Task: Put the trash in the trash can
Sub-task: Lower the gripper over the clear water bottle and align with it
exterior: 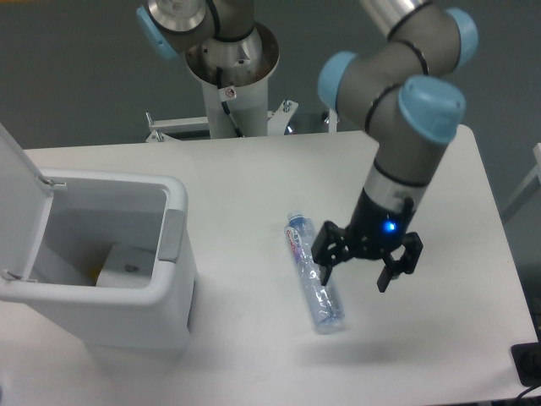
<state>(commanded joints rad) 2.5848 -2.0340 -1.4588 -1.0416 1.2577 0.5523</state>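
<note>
A clear plastic bottle (311,275) with a pink-blue label lies on the white table, slanting from upper left to lower right. My gripper (355,279) hangs open and empty just right of the bottle's middle. Its left finger (325,269) is high above the bottle and its right finger (385,281) is over bare table. The white trash can (173,254) stands at the left with its lid (17,182) swung up. A white piece of trash (125,262) lies at the bottom inside it.
The arm's pedestal (232,80) rises behind the table's back edge. The table's right edge (499,237) is near the gripper. A black object (528,364) sits off the table at the lower right corner.
</note>
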